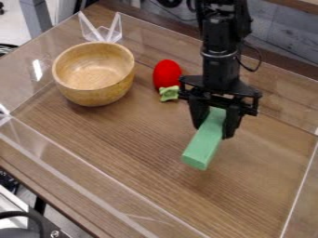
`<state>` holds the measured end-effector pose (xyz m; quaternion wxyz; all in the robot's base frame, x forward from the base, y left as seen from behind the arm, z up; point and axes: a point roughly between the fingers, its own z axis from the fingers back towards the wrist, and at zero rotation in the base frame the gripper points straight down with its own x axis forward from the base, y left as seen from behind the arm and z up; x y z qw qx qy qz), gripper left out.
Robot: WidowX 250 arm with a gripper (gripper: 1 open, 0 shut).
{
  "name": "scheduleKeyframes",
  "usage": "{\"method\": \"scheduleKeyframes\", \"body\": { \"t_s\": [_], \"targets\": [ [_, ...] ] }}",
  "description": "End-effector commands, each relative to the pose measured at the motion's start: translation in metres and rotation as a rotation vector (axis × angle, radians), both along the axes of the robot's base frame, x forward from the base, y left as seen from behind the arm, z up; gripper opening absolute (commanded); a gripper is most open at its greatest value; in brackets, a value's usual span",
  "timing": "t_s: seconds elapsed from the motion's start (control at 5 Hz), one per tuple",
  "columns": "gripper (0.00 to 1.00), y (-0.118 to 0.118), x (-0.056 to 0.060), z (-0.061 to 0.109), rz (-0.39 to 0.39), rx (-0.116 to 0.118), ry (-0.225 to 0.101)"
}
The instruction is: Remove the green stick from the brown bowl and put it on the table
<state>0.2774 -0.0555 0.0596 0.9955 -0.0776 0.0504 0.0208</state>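
Note:
The green stick is a light green flat block that hangs tilted, its lower end close to the table right of centre; whether that end touches the wood I cannot tell. My black gripper points down over it and is shut on its upper end. The brown bowl stands at the left rear of the table, well apart from the gripper, and its pale inside holds nothing.
A red strawberry toy with a small green leaf lies between the bowl and the gripper. Low clear acrylic walls run along the table's edges. Bare wood lies in front of the stick.

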Motion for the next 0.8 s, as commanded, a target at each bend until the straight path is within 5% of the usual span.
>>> {"method": "scheduleKeyframes", "body": {
  "t_s": [0.0, 0.4, 0.6],
  "targets": [
    [0.00, 0.003, 0.006, 0.012, -0.010, -0.002, -0.045],
    [0.00, 0.003, 0.012, 0.026, -0.109, -0.006, -0.045],
    [0.00, -0.004, 0.013, 0.018, -0.105, -0.003, -0.042]
  ]
}}
